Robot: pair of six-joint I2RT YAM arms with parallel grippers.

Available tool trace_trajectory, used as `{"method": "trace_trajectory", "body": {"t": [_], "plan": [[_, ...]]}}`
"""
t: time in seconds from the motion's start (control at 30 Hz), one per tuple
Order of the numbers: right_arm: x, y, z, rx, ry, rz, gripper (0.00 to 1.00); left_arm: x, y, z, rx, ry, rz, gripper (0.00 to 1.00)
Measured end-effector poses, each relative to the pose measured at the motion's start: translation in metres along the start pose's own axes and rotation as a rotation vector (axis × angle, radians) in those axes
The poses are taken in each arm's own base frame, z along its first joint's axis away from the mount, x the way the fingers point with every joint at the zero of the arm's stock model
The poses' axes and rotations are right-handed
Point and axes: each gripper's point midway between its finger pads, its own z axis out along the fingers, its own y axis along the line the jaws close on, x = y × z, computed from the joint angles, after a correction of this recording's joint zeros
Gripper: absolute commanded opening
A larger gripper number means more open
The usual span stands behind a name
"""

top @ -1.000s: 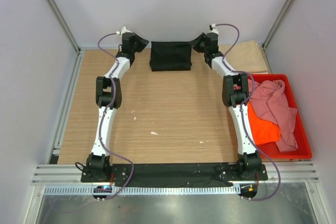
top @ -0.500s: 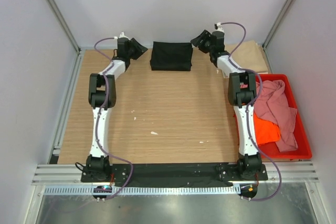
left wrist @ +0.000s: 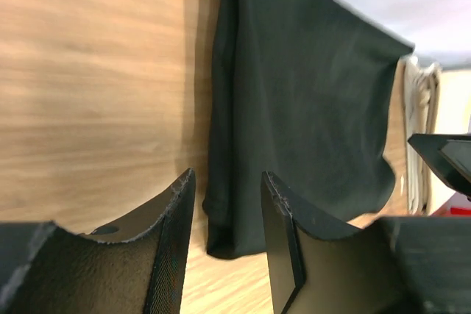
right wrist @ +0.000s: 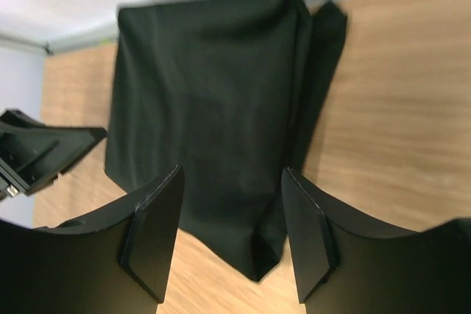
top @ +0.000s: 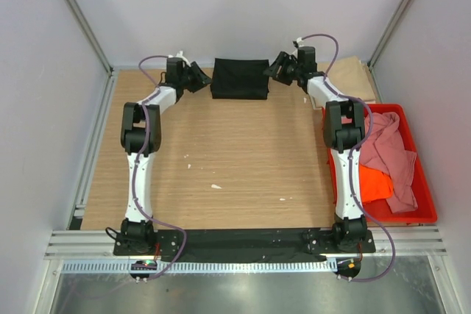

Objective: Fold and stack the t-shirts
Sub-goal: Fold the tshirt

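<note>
Lying folded in a neat rectangle at the far edge of the worktop, the black t-shirt sat between the two claws. The left claw was just beside its left edge, jaws parted and gripping nothing. The right claw faced its right edge, jaws spread, also empty. A folded tan t-shirt lay in the far right corner. The pink t-shirt and orange t-shirt were heaped in the red crate.

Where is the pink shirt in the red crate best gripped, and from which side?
Pinch a raised fold mid-heap on the pink shirt, from straight above: it lies crumpled over the orange shirt, and the crate walls likely block sideways approaches.
</note>
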Motion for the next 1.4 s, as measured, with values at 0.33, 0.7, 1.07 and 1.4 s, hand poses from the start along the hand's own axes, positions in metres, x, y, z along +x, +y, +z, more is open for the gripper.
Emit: {"method": "trace_trajectory", "body": {"t": [0.33, 0.7, 1.07, 1.4], "plan": [[0.043, -0.008, -0.001, -0.054, 0.128, 0.002, 0.53, 0.031, 0.001, 0.003, 0.021, 0.077, 0.008, 0.35], [0.082, -0.023, -0.003, -0.075, 0.198, 0.037, 0.01, 0.045, 0.008, 0.006, 0.022, 0.114, -0.011, 0.00], [0.147, -0.002, -0.087, -0.043, 0.282, 0.081, 0.01, 0.105, 0.003, -0.079, -0.109, 0.262, -0.074, 0.00], [0.258, 0.010, -0.189, 0.041, 0.411, 0.073, 0.01, 0.220, -0.007, -0.190, -0.303, 0.439, -0.037, 0.07]]}}
